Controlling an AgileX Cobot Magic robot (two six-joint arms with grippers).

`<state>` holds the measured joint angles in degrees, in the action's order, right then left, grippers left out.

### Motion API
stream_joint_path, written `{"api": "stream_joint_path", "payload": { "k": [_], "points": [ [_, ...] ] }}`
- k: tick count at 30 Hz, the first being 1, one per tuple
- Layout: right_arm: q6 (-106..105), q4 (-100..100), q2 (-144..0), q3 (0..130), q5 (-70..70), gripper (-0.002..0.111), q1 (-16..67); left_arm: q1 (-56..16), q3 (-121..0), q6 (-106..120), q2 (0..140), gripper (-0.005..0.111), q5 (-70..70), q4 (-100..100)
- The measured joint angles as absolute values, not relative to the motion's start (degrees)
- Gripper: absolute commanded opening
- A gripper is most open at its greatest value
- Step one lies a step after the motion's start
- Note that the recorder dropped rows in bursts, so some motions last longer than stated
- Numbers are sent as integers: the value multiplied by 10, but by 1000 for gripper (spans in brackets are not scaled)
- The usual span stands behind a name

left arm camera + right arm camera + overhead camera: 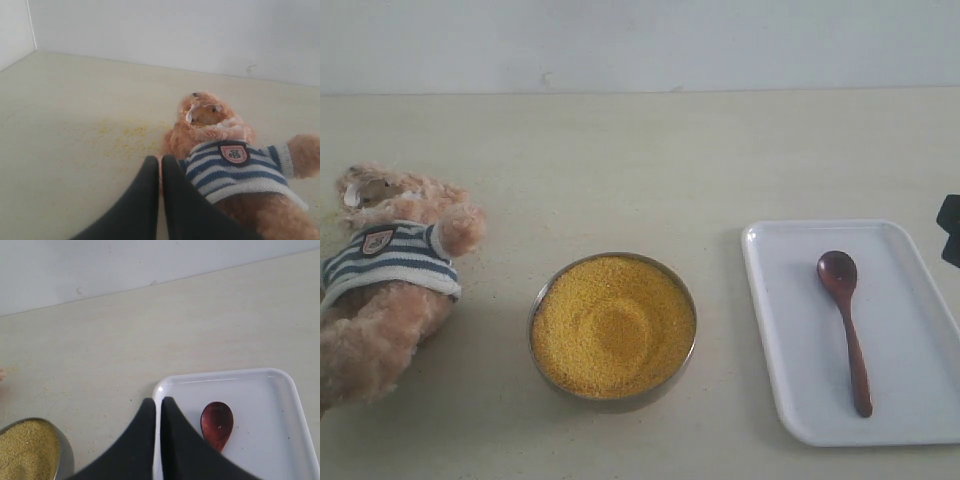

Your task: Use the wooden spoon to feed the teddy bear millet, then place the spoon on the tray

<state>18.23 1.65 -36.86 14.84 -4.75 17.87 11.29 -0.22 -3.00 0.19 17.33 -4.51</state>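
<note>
The teddy bear [390, 275] lies on its back at the table's left, in a striped shirt with a badge. Yellow millet [613, 325] fills a round metal bowl [542, 300] in the middle. On the right the white tray [790, 330] holds the wooden spoon [847, 325], bowl end away from the front edge. My left gripper [160, 159] is shut and empty, hovering beside the teddy bear [235, 165]. My right gripper [160, 401] is shut and empty above the corner of the tray [260, 390], next to the spoon [216, 424].
Scattered millet grains [130, 137] lie on the table beside the bear's head. A wall runs along the table's far edge. A dark part of my right arm [949, 228] shows at the exterior view's right edge. Beige tabletop lies between bear, bowl and tray.
</note>
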Motion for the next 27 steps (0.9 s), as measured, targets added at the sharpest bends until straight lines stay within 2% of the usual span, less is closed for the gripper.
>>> {"api": "stream_joint_path", "payload": {
  "k": [15, 20, 27],
  "points": [
    [182, 14, -369, 148, -45, 3, 179, 113, -2, -30, 2, 4, 173, -45],
    [70, -17, -368, 148, -16, 3, 177, 113, -2, -30, 2, 4, 173, -45],
    [-40, -24, -210, 148, -162, 3, 107, 113, -2, -30, 2, 4, 173, -45]
  ]
}}
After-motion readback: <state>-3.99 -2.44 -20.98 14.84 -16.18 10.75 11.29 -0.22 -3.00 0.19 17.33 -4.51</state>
